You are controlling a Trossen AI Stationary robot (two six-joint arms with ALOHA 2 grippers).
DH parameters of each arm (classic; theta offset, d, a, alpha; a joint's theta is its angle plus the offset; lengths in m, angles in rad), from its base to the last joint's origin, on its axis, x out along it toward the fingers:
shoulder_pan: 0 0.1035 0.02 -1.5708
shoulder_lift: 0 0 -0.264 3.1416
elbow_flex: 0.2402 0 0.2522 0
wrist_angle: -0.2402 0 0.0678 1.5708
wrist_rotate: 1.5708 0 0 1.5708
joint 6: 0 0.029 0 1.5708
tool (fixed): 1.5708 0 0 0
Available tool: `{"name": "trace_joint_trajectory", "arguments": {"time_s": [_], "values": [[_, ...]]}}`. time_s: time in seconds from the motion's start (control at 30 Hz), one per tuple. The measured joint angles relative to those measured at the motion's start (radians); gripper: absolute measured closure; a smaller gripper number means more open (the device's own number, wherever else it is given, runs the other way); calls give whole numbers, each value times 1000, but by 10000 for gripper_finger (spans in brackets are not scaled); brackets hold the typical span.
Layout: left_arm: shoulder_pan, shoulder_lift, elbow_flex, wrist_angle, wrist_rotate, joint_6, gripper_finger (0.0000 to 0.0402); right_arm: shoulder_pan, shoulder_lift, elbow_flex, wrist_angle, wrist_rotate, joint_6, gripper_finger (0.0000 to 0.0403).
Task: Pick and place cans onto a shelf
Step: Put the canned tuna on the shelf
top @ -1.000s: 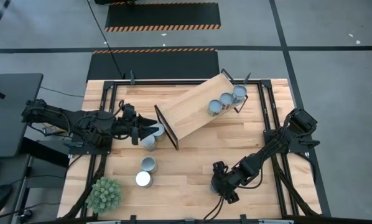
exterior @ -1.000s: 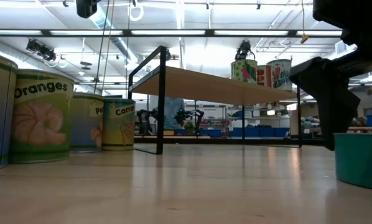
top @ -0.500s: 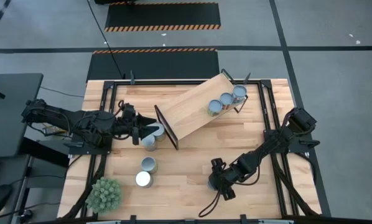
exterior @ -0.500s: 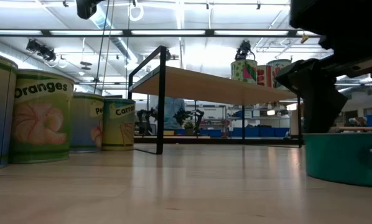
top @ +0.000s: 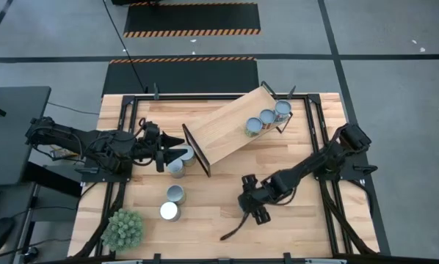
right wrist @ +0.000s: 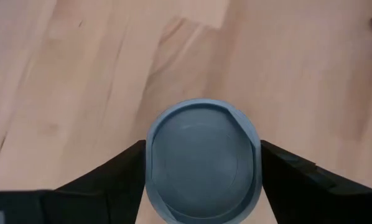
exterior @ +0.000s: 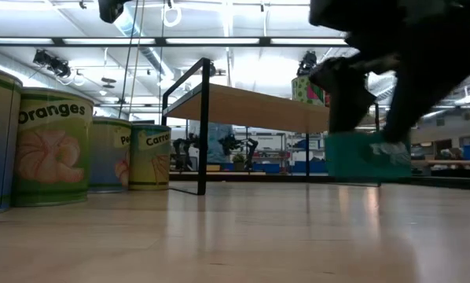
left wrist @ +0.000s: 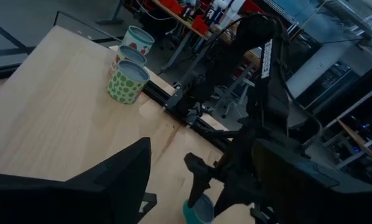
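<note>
- A teal can [right wrist: 203,160] is sitting clamped between the two fingers of the right claw [top: 250,206], lifted clear of the tabletop [top: 227,194] in the low view, in front of the shelf [top: 234,125].
- The shelf is lying at an angle across the far part of the tabletop, carrying three cans [top: 266,118] at its right end.
- The left claw [top: 177,155] is hanging open and empty above a can at the shelf's left end frame, beside another can [top: 176,169].
- Two more cans [top: 172,203] are standing near a spiky green plant [top: 124,229].

Blue-grey can top [right wrist: 203,158] clamped between gripper fingers [right wrist: 105,180].
</note>
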Motion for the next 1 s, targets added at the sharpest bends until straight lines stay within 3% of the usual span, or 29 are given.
{"name": "trace_joint_trajectory", "arguments": {"time_s": [0.33,0.63,1.0], "values": [[0,-29,0,22,11,0,115,-134,-180,7,-104,1,-72,123],[1,-31,0,39,2,3,115,-300,-322,12,-127,32,-37,123],[12,-31,0,39,-43,29,115,-428,-221,302,-317,74,-252,123]]}}
